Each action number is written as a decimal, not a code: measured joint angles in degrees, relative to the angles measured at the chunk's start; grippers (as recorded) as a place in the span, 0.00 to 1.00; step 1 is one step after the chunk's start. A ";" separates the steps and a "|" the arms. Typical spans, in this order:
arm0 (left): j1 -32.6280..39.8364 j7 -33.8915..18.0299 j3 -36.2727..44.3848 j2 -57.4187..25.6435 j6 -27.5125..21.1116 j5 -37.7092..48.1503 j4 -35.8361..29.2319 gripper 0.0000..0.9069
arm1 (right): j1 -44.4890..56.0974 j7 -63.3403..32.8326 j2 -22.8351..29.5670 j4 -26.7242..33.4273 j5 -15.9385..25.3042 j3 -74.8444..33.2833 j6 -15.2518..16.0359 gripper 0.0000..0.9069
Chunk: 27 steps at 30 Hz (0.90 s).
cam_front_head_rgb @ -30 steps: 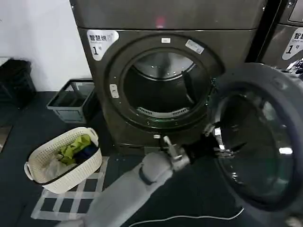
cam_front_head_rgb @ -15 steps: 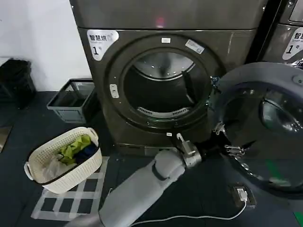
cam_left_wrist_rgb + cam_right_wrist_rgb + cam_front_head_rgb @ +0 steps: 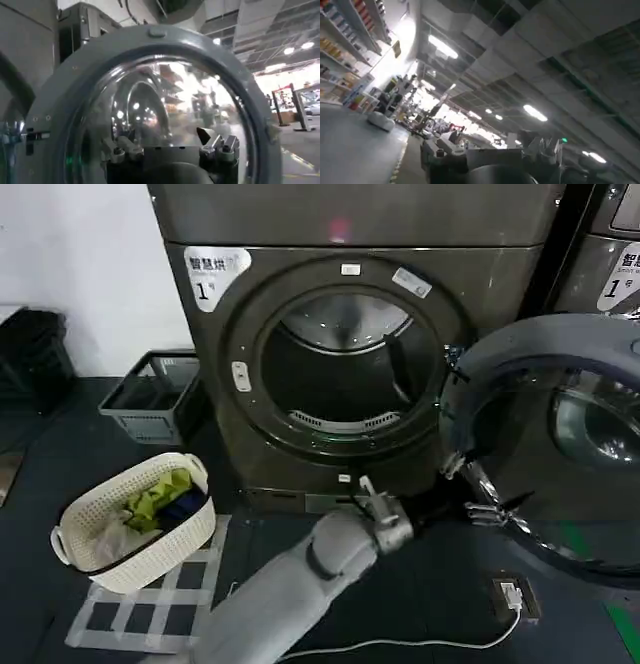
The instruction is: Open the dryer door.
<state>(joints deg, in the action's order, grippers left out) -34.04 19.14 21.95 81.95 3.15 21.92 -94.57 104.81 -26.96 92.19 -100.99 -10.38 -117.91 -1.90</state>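
Note:
The dryer door [image 3: 560, 344] stands swung wide open to the right of the dryer, its dark grey inner face and domed glass turned toward me. The round drum opening [image 3: 340, 374] is uncovered. My left arm reaches across the floor from below, and my left gripper [image 3: 468, 486] sits at the door's lower near edge, fingers spread. In the left wrist view the door's grey rim [image 3: 165, 42] and glass loom just beyond the open left gripper [image 3: 170, 150], nothing between its fingers. My right gripper [image 3: 490, 147] is open and points up at a ceiling.
A cream laundry basket [image 3: 135, 519] with clothes stands on taped floor marks at the left. A grey crate [image 3: 155, 394] sits by the wall. Another grey machine [image 3: 610, 264] stands at the right. A white cable and plug [image 3: 510, 594] lie on the floor under the door.
The door has swung farther open, away from me toward the right. My left arm followed it to the right, then drew back slightly.

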 joint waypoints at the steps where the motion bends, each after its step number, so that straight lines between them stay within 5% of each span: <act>1: -0.48 -0.08 -0.38 -0.77 -0.16 0.04 -1.04 1.00 | -0.06 0.01 0.00 -0.22 -0.34 0.25 0.25 1.00; 19: -14.55 -2.83 -12.58 -23.12 -1.73 4.38 -21.32 1.00 | -0.32 0.55 0.00 -6.27 -6.69 6.49 4.98 1.00; 27: -28.21 -11.56 -27.10 -33.27 -8.32 11.82 -29.98 1.00 | -0.81 0.20 -1.97 -4.95 -6.75 8.32 5.59 1.00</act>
<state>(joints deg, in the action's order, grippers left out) -62.25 7.58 -5.15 48.68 -5.17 33.74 -124.55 104.00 -26.76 90.21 -105.94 -17.12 -109.58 3.69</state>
